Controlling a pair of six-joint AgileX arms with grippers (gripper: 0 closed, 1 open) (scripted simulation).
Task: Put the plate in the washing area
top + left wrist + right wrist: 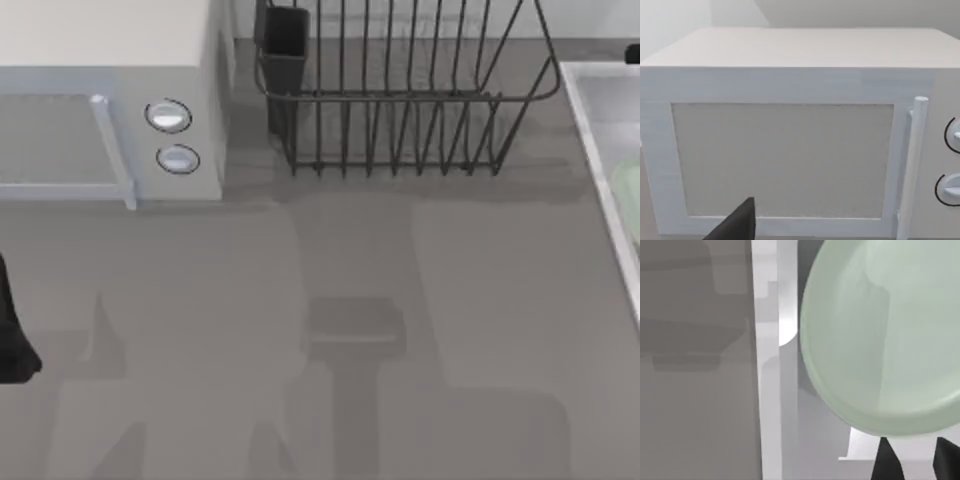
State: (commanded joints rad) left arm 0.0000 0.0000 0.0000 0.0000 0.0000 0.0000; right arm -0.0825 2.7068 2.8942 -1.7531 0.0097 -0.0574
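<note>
Plate [880,335] sits inside the washing area [600,120] at far right, just beyond the right gripper [912,460], grip state unclear; left arm parked left.

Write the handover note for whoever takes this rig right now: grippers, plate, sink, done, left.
Left gripper: parked at the table's left edge, facing the white microwave.
Right gripper: over the pale grey-white rectangular sink basin, fingers open, apart from the plate's rim.
Large round pale mint-green plate: within the basin at the table's right edge; whether it rests flat, cannot tell.
Done: plate at the sink, apparently released.
Left: confirm it has settled, withdraw the right arm.
</note>
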